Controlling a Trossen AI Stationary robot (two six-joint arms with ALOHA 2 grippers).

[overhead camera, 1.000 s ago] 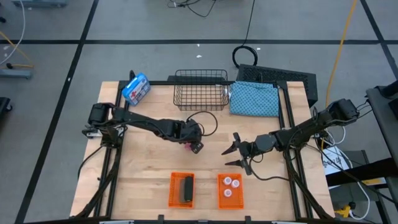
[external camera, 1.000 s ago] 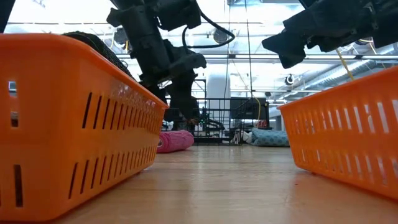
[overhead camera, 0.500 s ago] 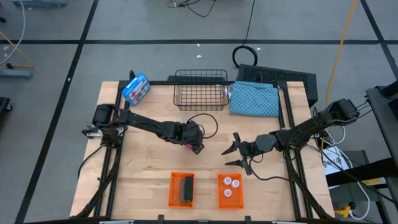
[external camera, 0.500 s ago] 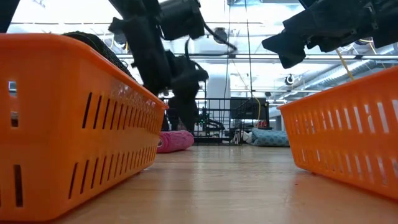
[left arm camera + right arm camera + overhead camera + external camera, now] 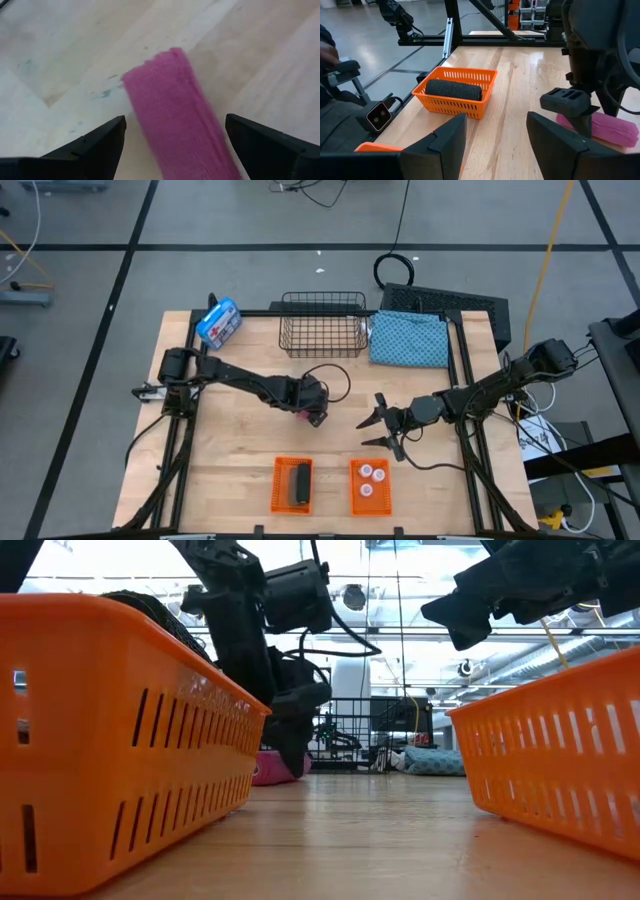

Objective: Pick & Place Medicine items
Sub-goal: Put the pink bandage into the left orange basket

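Pink roll (image 5: 177, 117) lies on the table (image 5: 240, 450), between my left gripper's (image 5: 172, 145) parted jaws. Risk: closing off-centre may roll it away. Right gripper (image 5: 378, 430) waits nearby, jaws apart, above the bottles' bin (image 5: 366, 486).

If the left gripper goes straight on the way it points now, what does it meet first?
Most likely the pink piece: it lies directly ahead between the open fingers of the left gripper, on the table.
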